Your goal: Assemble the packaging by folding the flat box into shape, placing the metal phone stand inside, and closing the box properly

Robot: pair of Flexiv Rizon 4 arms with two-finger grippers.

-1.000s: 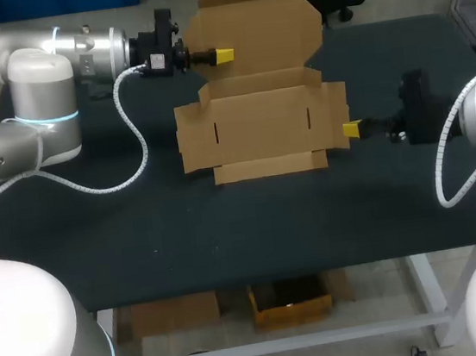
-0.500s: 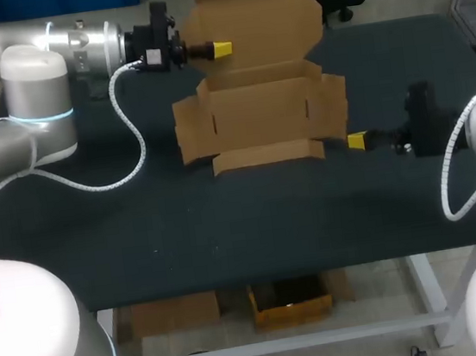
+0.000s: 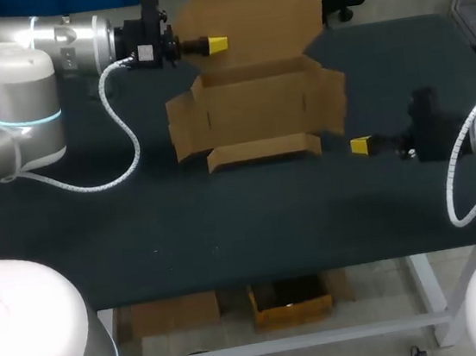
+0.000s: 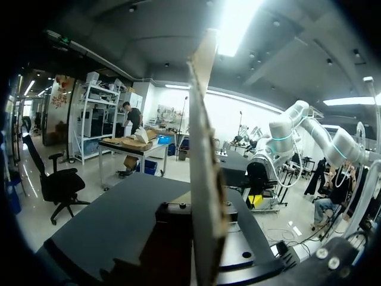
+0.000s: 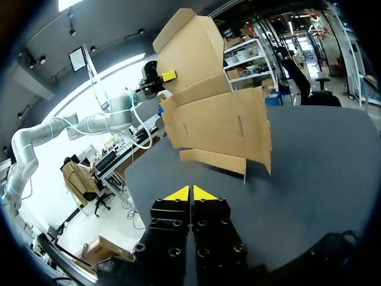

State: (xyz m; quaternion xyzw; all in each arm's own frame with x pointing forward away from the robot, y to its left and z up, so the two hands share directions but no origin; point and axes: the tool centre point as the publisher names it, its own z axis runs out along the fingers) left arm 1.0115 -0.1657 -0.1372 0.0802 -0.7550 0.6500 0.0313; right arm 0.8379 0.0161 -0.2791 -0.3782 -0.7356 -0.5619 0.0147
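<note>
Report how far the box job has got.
Nothing looks finished: the cardboard box is a mostly flat sheet, side flaps spread. In hand: the left gripper grips its top flap, tilting it up. The right gripper, shut, sits clear beside it. Left: folding, loading the stand (not in view), closing.

Raised box point(image 3: 256, 115) amid table point(image 3: 253, 228) (room nearside)

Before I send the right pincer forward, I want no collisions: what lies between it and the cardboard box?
Only bare table, shown in the right wrist view: nothing stands between the right pincer and the cardboard box.
</note>
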